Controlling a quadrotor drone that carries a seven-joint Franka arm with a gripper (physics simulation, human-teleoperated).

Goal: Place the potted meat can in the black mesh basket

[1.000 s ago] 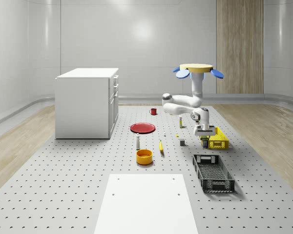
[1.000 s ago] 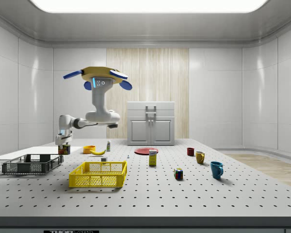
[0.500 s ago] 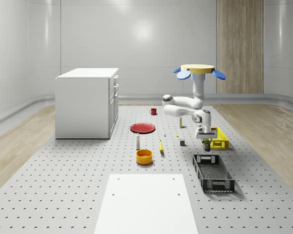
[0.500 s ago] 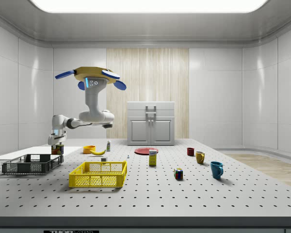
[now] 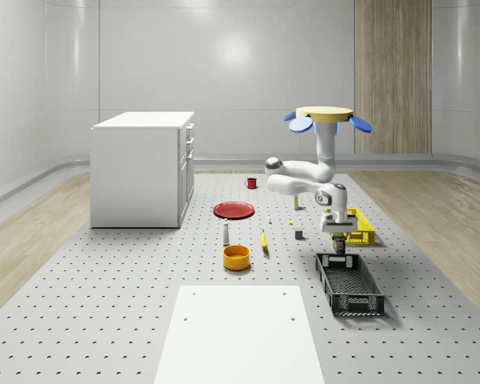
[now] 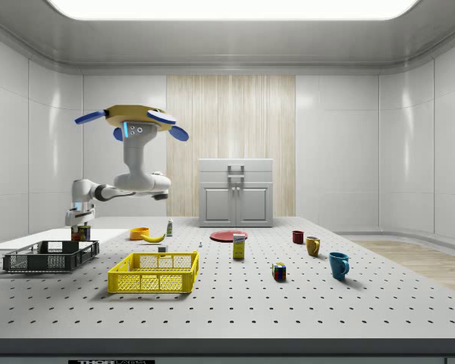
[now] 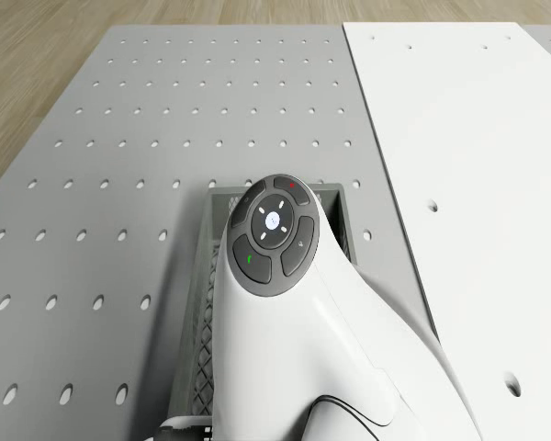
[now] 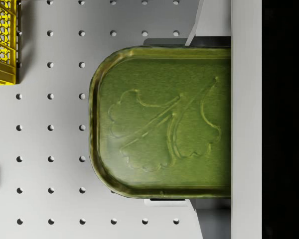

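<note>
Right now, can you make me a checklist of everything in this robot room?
Surface: grey perforated table with a white panel.
Job's things: potted meat can held above the far end of the black mesh basket.
Clutter: yellow basket, red plate, banana, orange bowl, blue mug.
Pincer: pincer shut on the can; drone hovers.
Cables: nothing seen.
Surroundings: white cabinet.

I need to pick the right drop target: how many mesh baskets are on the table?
2. The black mesh basket lies below the gripper, which holds the potted meat can. The yellow basket sits just beyond it, farther from the whole-scene camera.
</note>
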